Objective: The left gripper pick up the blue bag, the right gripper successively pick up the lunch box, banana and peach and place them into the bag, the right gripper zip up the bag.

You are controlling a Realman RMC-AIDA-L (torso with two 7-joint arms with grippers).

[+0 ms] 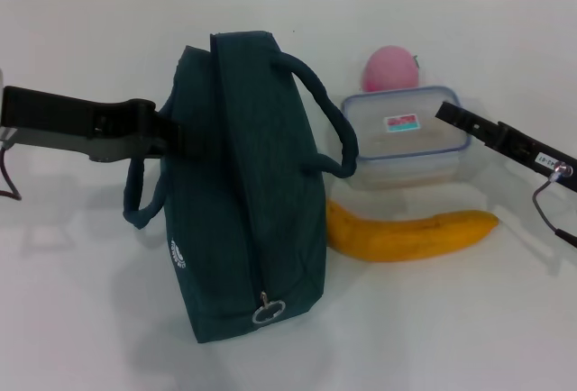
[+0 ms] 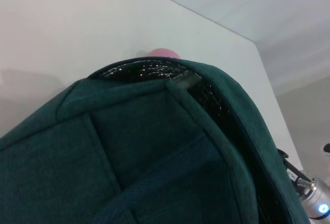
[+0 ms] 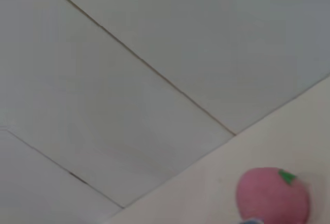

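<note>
The left pincer (image 1: 167, 131) presses against the blue bag (image 1: 248, 193); whether it grips fabric, I cannot tell. If not, the bag may topple. The right pincer (image 1: 448, 112), spread unclear, hovers over the lunch box (image 1: 406, 134).

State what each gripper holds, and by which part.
The left gripper meets the blue bag at its upper side by the handle; whether it has closed there cannot be told. The right gripper holds nothing, poised over the lunch box.
</note>
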